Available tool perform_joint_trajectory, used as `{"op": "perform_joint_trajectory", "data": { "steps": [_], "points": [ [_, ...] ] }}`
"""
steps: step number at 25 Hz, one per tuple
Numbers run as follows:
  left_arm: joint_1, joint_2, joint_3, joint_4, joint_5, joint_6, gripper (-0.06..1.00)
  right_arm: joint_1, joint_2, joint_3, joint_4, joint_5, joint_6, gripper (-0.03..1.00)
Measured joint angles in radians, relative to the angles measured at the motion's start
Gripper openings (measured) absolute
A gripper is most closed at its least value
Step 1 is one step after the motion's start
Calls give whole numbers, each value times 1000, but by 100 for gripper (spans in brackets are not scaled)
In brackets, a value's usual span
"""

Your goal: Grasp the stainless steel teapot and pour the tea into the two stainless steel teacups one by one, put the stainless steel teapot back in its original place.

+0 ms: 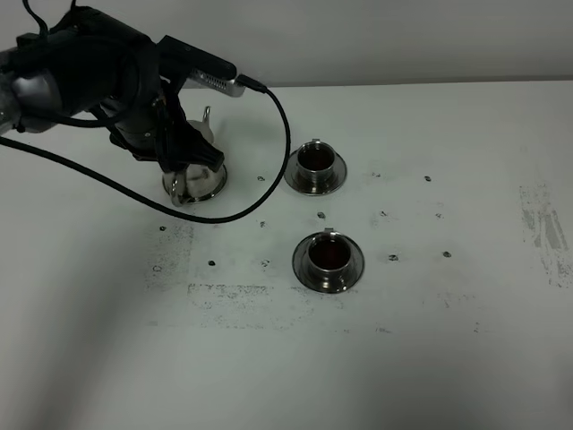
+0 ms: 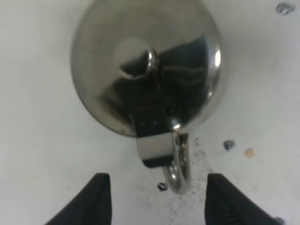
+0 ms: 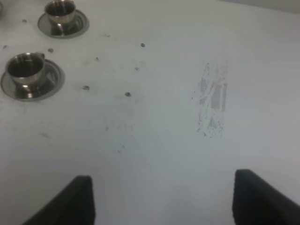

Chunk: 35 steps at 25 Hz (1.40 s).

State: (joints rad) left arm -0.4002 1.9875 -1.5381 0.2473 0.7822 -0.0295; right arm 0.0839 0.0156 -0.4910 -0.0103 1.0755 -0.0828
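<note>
The stainless steel teapot [image 1: 202,176] stands upright at the back left of the table; seen from above, its knobbed lid and loop handle [image 2: 180,172] show in the left wrist view. My left gripper [image 1: 183,159] hangs over it, open, its fingers [image 2: 99,198] apart on either side of the handle without touching it. The pot's body hides the original place under it. The two stainless steel teacups [image 1: 315,161] [image 1: 328,258] sit on their saucers right of the pot, both holding dark tea. My right gripper [image 3: 164,201] is open above bare table, the cups [image 3: 24,69] [image 3: 61,10] far from it.
The white table [image 1: 430,340] carries small dark specks and a scuffed patch [image 1: 544,228] at the right. A black cable [image 1: 269,170] loops from the left arm down beside the teapot, close to the far cup's saucer.
</note>
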Motion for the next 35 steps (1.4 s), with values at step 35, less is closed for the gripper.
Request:
{"op": "perform_joint_trajectory", "data": {
  "steps": [35],
  "points": [
    [172, -762, 25, 300, 413, -103, 44, 0, 0, 0, 0, 0, 0, 59]
  ]
}}
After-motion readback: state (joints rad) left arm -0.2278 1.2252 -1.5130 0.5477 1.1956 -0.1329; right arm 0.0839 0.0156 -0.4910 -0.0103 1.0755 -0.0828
